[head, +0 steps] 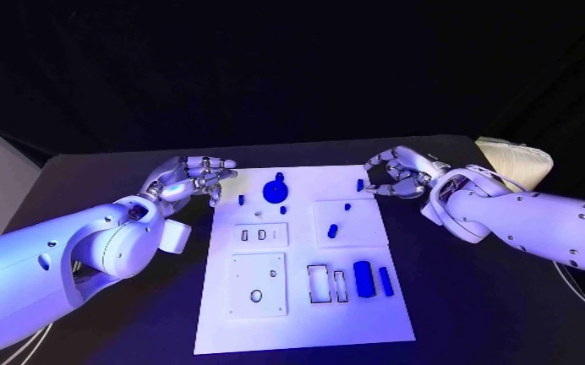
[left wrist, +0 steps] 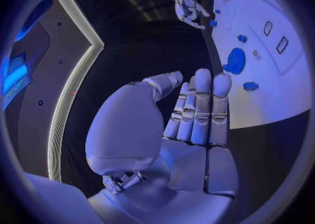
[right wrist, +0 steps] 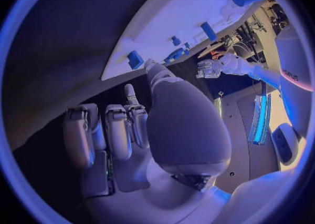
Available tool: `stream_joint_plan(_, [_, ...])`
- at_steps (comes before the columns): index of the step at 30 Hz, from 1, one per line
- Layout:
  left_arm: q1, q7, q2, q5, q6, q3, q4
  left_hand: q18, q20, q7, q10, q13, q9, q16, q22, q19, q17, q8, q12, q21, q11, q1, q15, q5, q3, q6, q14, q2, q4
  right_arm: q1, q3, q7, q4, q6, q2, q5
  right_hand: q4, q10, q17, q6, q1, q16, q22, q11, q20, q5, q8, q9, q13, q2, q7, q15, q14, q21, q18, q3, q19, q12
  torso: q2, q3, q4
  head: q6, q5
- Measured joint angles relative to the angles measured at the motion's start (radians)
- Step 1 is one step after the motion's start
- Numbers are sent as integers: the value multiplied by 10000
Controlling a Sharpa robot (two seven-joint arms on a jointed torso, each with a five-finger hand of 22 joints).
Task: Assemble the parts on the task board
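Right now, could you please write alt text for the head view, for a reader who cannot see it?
A white task board lies mid-table with small blue parts on it, a round one at its far end. The left hand and right hand hover at the board's two far corners, fingers curled, holding nothing.

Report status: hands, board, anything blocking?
Left hand open, empty, at the task board far-left corner. Right hand curled, empty, at far-right corner. Blue parts loose on board. Nothing in the way.

A black table carries the white task board at its middle.
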State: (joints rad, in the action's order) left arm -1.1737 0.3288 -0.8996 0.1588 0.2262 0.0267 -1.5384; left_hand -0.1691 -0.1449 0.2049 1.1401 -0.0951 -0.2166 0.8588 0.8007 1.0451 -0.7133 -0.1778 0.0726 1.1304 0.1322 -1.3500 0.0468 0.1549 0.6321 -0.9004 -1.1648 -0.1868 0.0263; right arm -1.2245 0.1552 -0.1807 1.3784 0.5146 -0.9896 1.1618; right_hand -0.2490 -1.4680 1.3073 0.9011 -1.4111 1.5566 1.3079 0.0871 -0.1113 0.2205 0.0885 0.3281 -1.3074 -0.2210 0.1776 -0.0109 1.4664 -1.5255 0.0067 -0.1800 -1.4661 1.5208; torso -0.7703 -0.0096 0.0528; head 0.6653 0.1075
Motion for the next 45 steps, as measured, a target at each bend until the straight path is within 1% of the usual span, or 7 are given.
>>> stream_joint_plan(7, [2,0,-7,4,-6,1,-3,0,0,0,0,0,0,0,0,0,0,0,0,0,0,0,0,0,0,0,0,0,0,93,-1,148,-109,-74,186,180,-218,0,8,-1,-131,0,-1,0,0,0,0,0,1,51,1,0,0,0,1,329,0,0,-17,5,7,16,-22])
stream_joint_plan(14, [2,-1,-14,9,-8,1,-15,0,-30,0,0,-1,0,0,-1,-40,10,0,37,0,0,0,36,0,29,0,36,0,-29,171,-3,377,-267,-97,463,295,-262,-1,7,140,-394,0,-1,0,0,-175,65,43,1,314,-31,1,0,-1,1,360,0,0,-20,-1,10,58,-82])
stream_joint_plan(25, [2,-14,-78,15,-7,1,-41,-1,2,0,0,-8,1,0,-1,-72,10,0,37,-1,0,0,36,0,29,0,36,0,-29,249,0,682,-426,-72,612,368,-350,3,6,543,-549,0,-3,-4,1,-175,295,128,-7,475,-178,1,1,-1,0,126,0,63,-22,4,12,153,-135])
stream_joint_plan(27, [2,-16,-82,16,-7,1,-44,-1,2,0,0,-8,1,0,-1,-72,10,0,37,-1,0,0,36,0,29,0,36,0,-29,251,0,715,-437,-69,624,374,-338,35,6,595,-496,0,-3,-36,1,-175,349,129,-7,527,-163,1,1,-1,0,84,0,63,-20,5,10,167,-143])
stream_joint_plan(37, [2,-21,-98,20,-7,1,-52,-1,2,0,0,-7,1,0,-2,-71,10,0,36,-1,0,0,36,0,29,0,36,0,-29,256,-1,809,-468,-51,671,397,-350,35,5,786,-496,0,-4,-112,1,-132,475,179,-5,528,-281,77,3,-1,0,-47,0,63,-10,12,0,218,-166])
stream_joint_plan(42, [2,-23,-105,21,-7,1,-53,-1,2,-1,0,-6,-14,0,-2,-71,9,0,36,-2,0,0,36,0,29,0,36,0,-29,256,-1,838,-472,-26,681,404,-292,35,4,936,-541,0,-5,-183,79,-76,620,206,-4,676,-360,151,-1,-137,0,-286,-2,117,-5,12,-3,222,-182])
stream_joint_plan(45, [2,-25,-108,22,-7,1,-53,-1,2,-1,0,-6,-14,0,-2,-71,9,0,36,-4,0,0,36,0,29,-1,36,0,-29,256,-1,855,-471,-5,691,406,-271,0,4,969,-576,0,-5,-218,149,-276,661,206,-4,711,-393,151,-1,-137,0,-482,-2,117,-5,12,-3,235,-188])
